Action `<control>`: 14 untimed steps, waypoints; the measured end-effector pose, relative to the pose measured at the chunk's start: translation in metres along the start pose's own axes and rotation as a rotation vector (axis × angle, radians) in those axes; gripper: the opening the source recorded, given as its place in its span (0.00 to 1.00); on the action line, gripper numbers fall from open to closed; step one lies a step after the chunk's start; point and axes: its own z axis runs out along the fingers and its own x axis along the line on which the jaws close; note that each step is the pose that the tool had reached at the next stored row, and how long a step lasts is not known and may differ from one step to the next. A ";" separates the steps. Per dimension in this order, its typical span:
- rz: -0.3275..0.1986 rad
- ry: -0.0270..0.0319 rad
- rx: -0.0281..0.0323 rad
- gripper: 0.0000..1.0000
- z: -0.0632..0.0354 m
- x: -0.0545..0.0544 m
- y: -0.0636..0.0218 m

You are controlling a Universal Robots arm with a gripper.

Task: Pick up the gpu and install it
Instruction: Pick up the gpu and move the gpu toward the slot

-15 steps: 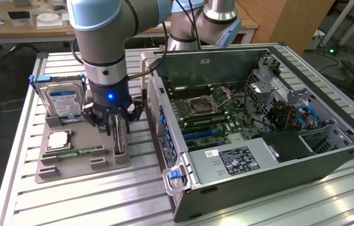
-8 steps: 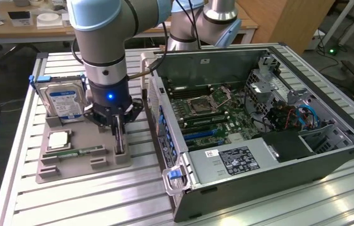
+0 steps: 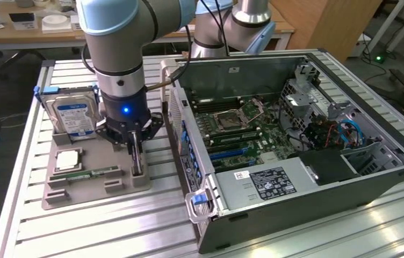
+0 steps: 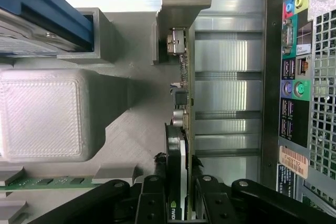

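A small green-and-white logo (image 4: pixel 173 212), seemingly Nvidia's eye mark, sits on the black face of the thin green-edged gpu card (image 4: pixel 182 129). Print on the grey computer case's orange sticker (image 4: pixel 293 161) and the silver hard drive's blue label (image 3: pixel 73 115) is unreadable.

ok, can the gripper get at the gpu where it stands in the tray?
Probably yes: the gripper is down right over the gpu, which stands on edge in the tray. The hard drive and the PC case flank it but stand apart, leaving the way free.

i have the arm (image 3: pixel 116 43) standing upright with the wrist (image 3: pixel 123 105) pointing straight down, blue light lit. my gripper (image 4: pixel 178 184) sits low, its two black fingers (image 4: pixel 153 198) pressed against either face of the gpu (image 4: pixel 181 98).
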 end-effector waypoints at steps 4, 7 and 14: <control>0.000 -0.0003 -0.0001 0.27 -0.0014 0.000 0.0000; 0.000 -0.0001 0.0000 0.27 -0.0135 0.000 -0.0001; 0.000 -0.0001 0.0000 0.27 -0.0454 -0.001 -0.0004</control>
